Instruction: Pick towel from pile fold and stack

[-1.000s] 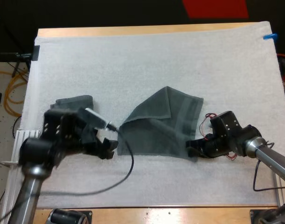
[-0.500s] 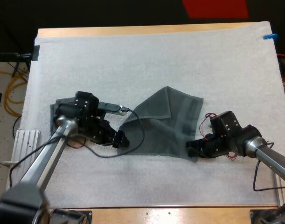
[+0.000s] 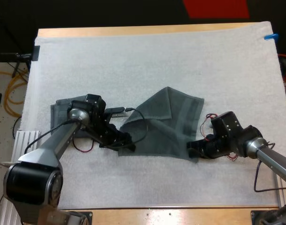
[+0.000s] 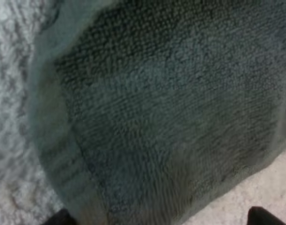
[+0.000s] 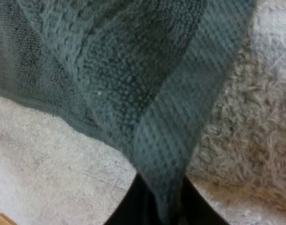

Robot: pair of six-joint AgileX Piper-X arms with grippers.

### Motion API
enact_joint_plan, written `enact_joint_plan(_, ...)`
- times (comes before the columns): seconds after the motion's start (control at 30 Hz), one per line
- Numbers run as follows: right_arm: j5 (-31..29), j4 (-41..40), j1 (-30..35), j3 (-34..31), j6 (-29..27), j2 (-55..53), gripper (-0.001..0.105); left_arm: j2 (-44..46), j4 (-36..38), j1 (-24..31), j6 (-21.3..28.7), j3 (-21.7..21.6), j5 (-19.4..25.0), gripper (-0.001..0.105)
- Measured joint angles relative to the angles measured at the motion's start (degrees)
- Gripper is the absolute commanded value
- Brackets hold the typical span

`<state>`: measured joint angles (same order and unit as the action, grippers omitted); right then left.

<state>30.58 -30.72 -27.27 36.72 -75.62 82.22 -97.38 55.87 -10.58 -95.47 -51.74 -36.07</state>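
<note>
On the fuzzy white mat (image 3: 157, 61), the right gripper (image 3: 192, 151) pinches the near right corner of the dark grey-green terry towel (image 3: 164, 124), the left gripper (image 3: 128, 144) spread at its left corner.

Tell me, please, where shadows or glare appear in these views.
High view: the light is even, with no glare on the white mat, and the shadows on it are faint. Left wrist view: the towel is darker toward the top. Right wrist view: the towel looks darker in its folds, near the right tool pinching it.
</note>
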Motion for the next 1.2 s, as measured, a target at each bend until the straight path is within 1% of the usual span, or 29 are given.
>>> enact_joint_plan(0.17, 0.0, 0.0, 0.0, 0.0, 0.0, 0.0, 0.000, -1.7, -0.1, 0.0, 0.0, -0.1, -5.5, 0.070)
enact_joint_plan(0.2, 0.0, 0.0, 0.0, 0.0, 0.0, 0.0, 0.000, -1.8, 0.0, 0.0, 0.0, -0.2, -5.8, 0.069)
enact_joint_plan(0.37, 0.0, 0.0, 0.0, 0.0, 0.0, 0.0, 0.000, -1.8, -0.2, -0.6, 0.0, -0.2, -5.6, 0.064)
enact_joint_plan(0.47, 0.0, 0.0, 0.0, 0.0, 0.0, 0.0, 0.000, -1.8, -0.3, -2.3, 0.0, -0.3, -2.9, 0.056)
enact_joint_plan(0.53, 0.0, 0.0, 0.0, 0.0, 0.0, 0.0, 0.000, -1.8, -0.3, -3.6, 0.0, -0.5, -0.4, 0.043)
enact_joint_plan(0.57, 0.0, 0.0, 0.0, 0.0, 0.0, 0.0, 0.000, -1.7, -0.4, -4.3, 0.0, -0.5, 0.9, 0.039)
enact_joint_plan(0.6, 0.0, 0.0, 0.0, 0.0, 0.0, 0.0, 0.000, -1.7, -0.5, -5.0, 0.0, -0.5, 1.9, 0.031)
enact_joint_plan(0.63, 0.0, 0.0, 0.0, 0.0, 0.0, 0.0, 0.000, -1.7, -0.9, -5.7, -0.1, -0.5, 2.5, 0.027)
enact_joint_plan(0.73, 0.0, 0.0, 0.0, 0.0, 0.0, 0.0, 0.000, -1.9, -2.2, -7.6, -0.6, -0.3, 3.6, 0.001)
enact_joint_plan(0.77, 0.0, 0.0, 0.0, 0.0, -0.1, 0.0, 0.000, -1.9, -2.6, -7.8, -0.7, -0.2, 3.7, 0.000)
enact_joint_plan(0.9, 0.0, -0.1, 0.0, 0.0, -2.1, 0.0, 0.000, -2.2, -3.1, -8.1, -0.9, 0.0, 3.1, 0.000)
enact_joint_plan(1.03, -0.8, -0.6, 0.0, 0.4, -2.7, -3.3, 0.000, -0.4, -1.8, -8.1, -0.1, 0.5, 2.9, 0.000)
enact_joint_plan(1.1, -2.4, -0.8, 0.0, 1.8, -2.8, -6.4, 0.000, 2.9, -0.9, -8.2, -0.1, 0.6, 2.6, 0.000)
enact_joint_plan(1.2, -5.9, -1.7, 0.0, 5.1, -2.8, -11.3, 0.000, 10.0, -0.6, -8.1, -0.3, 0.7, -0.3, 0.000)
